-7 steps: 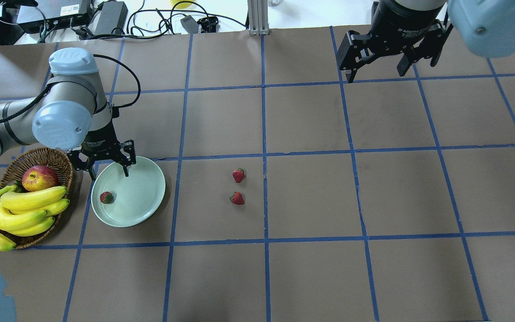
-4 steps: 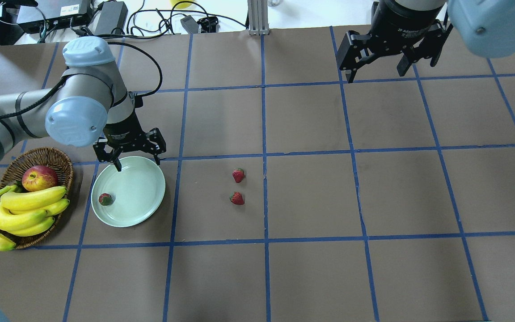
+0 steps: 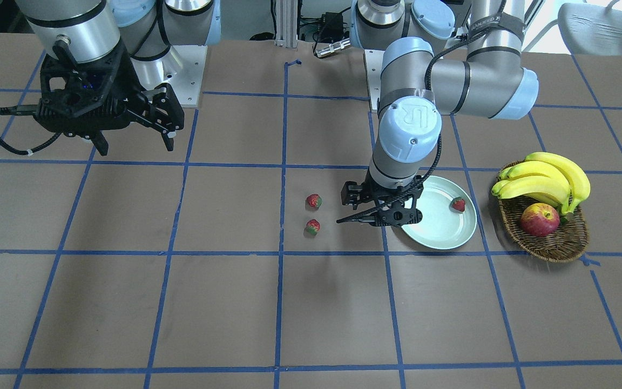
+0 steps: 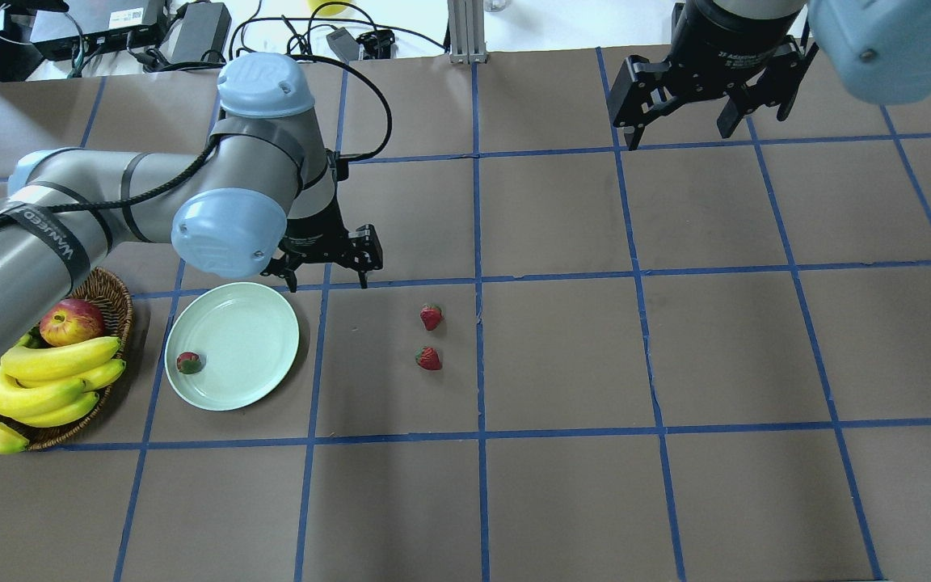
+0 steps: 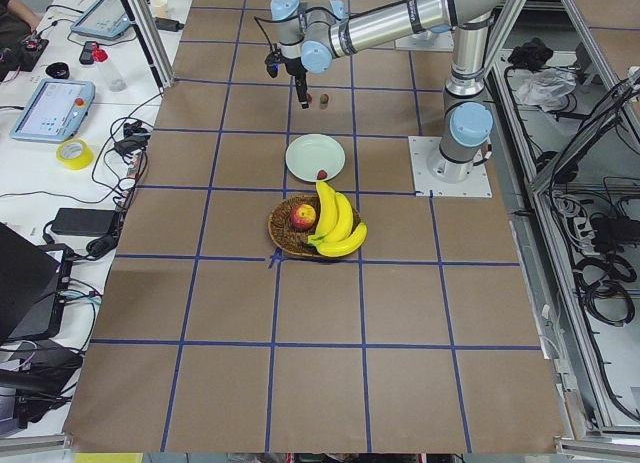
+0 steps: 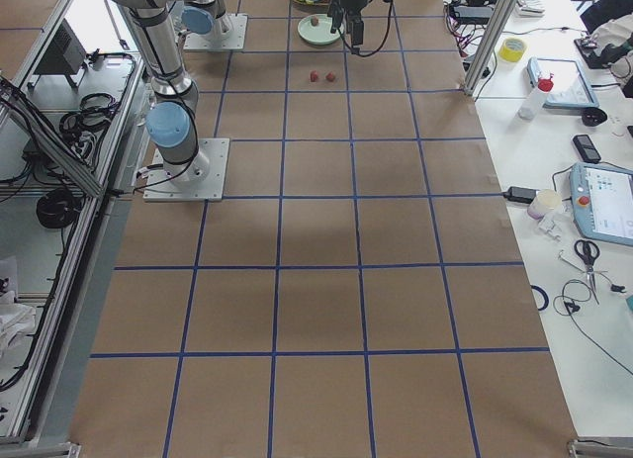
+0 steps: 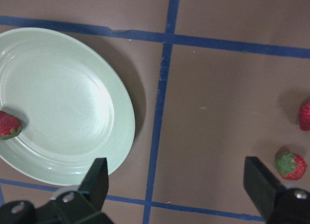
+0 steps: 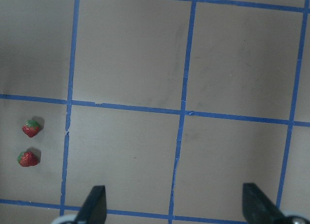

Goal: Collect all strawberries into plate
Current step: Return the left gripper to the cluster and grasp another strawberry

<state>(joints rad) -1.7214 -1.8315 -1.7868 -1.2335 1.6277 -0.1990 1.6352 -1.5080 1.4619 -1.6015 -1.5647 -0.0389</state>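
Note:
One strawberry lies near the left rim of the pale green plate. Two more strawberries lie on the table to the plate's right, one behind the other. My left gripper is open and empty, hovering just past the plate's far right rim, between the plate and the two loose berries. Its wrist view shows the plate, the berry on it and the loose berries. My right gripper is open and empty, high over the far right of the table.
A wicker basket with bananas and an apple stands left of the plate. Cables and power bricks lie beyond the table's far edge. Blue tape lines grid the brown table.
My left arm has swung right, from over the plate's far left rim to past its far right rim. The berry on the plate and the right arm have not moved.

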